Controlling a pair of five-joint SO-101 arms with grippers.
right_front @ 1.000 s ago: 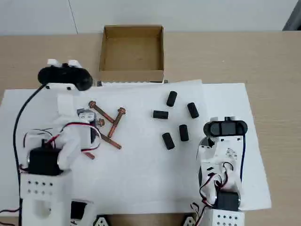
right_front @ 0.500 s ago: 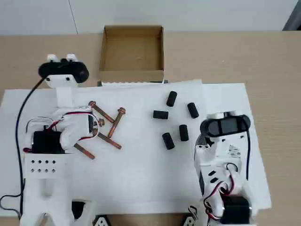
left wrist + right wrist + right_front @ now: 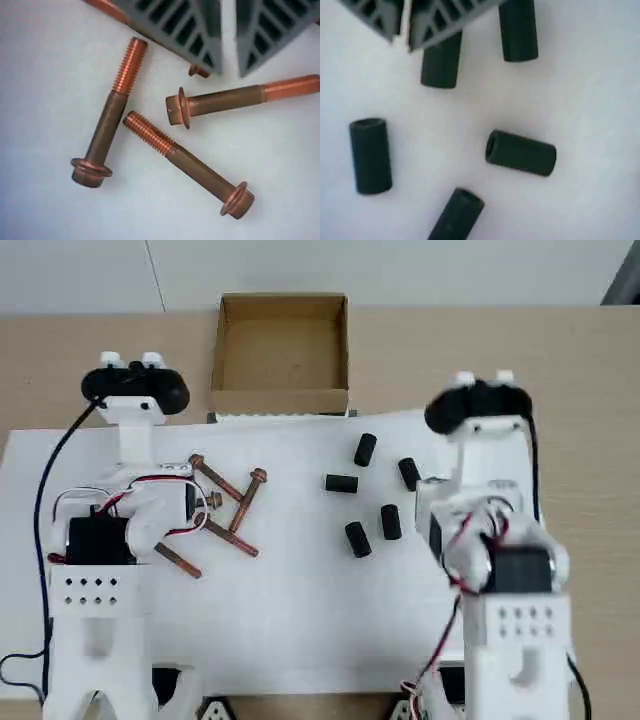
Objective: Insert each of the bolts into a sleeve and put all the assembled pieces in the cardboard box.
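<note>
Worktop: you are looking down on a tan wooden worktop [image 3: 580, 360] that is carrying everything here.
Sheet: a white sheet [image 3: 300, 610] is covering most of the worktop, and both arms are standing on its near edge.
Left arm: your left arm [image 3: 110, 540] is hanging over the left part of the sheet, above the bolts.
Right arm: your right arm [image 3: 495, 540] is hanging over the right part of the sheet, just beside the sleeves.
Box: the cardboard box [image 3: 283, 400] is sitting open-topped at the sheet's far edge, between the two arms and well apart from bolts and sleeves.
Left fingers: your left fingers [image 3: 185, 25] are sitting almost together with only a narrow gap, gripping nothing and hovering over the bolts.
Right fingers: your right fingers [image 3: 440, 17] are showing just a thin slit between them, gripping nothing and hovering over the sleeves.
Bolts: the copper bolts [image 3: 247, 502] are lying loose on the sheet by the left arm, some crossing or touching. Three are showing whole in the left wrist view.
Sleeves: five black sleeves [image 3: 357, 539] are lying scattered on their sides mid-sheet, apart from one another and from the bolts.
</note>
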